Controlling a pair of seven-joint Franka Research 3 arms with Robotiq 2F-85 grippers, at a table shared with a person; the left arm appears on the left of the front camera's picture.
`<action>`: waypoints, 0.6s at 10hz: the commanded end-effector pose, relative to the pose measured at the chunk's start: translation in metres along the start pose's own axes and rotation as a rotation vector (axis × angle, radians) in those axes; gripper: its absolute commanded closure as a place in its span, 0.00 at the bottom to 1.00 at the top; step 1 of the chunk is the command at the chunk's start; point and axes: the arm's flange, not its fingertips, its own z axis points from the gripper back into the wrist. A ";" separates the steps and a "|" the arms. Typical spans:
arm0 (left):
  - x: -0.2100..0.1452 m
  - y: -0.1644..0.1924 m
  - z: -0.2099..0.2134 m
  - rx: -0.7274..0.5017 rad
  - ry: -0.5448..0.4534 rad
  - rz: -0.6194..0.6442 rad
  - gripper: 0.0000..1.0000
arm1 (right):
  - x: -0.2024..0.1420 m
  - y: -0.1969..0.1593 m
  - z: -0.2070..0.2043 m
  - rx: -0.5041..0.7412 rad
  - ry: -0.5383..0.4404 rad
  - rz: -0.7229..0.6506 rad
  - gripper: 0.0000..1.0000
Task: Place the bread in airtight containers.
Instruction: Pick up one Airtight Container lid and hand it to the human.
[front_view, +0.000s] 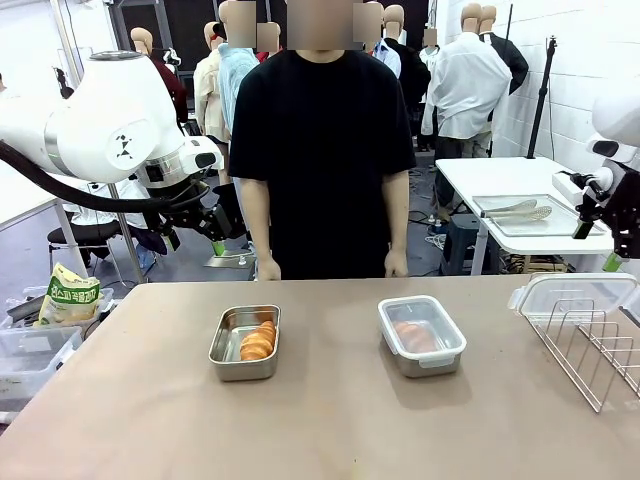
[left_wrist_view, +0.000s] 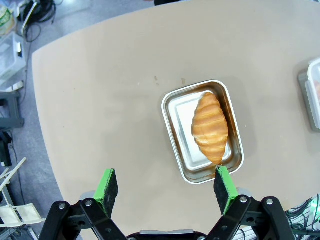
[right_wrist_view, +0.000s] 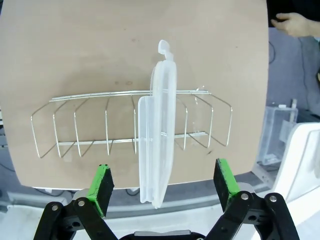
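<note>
Steel tins sit mid-table: left tin (front_view: 245, 343) holds bread (front_view: 258, 341) uncovered, right tin (front_view: 421, 336) is lidded. Both grippers, left (left_wrist_view: 167, 187) and right (right_wrist_view: 162, 181), gape empty. Next, probably: right takes lid (right_wrist_view: 159, 125) from rack (right_wrist_view: 80, 125).

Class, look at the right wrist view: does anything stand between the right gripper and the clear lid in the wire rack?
Nothing visible does. The right gripper is open, and the clear lid stands upright in the wire rack, directly ahead.

A brown round-cornered table (front_view: 330, 420) fills the foreground, over grey floor (left_wrist_view: 75, 20). Behind it to the right, a white side table (front_view: 500, 180) holding a metal tray (front_view: 525, 215) stands against a white wall (front_view: 590, 70).
</note>
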 end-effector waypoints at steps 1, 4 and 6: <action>-0.001 0.002 0.001 0.002 0.000 0.001 0.00 | 0.000 -0.001 0.000 -0.005 0.000 0.007 0.00; -0.001 0.002 0.001 0.002 0.000 0.001 0.00 | 0.001 0.000 -0.004 0.007 0.001 0.017 0.00; -0.001 0.002 0.001 0.002 0.000 0.001 0.00 | -0.004 -0.001 -0.009 0.012 -0.001 0.011 0.00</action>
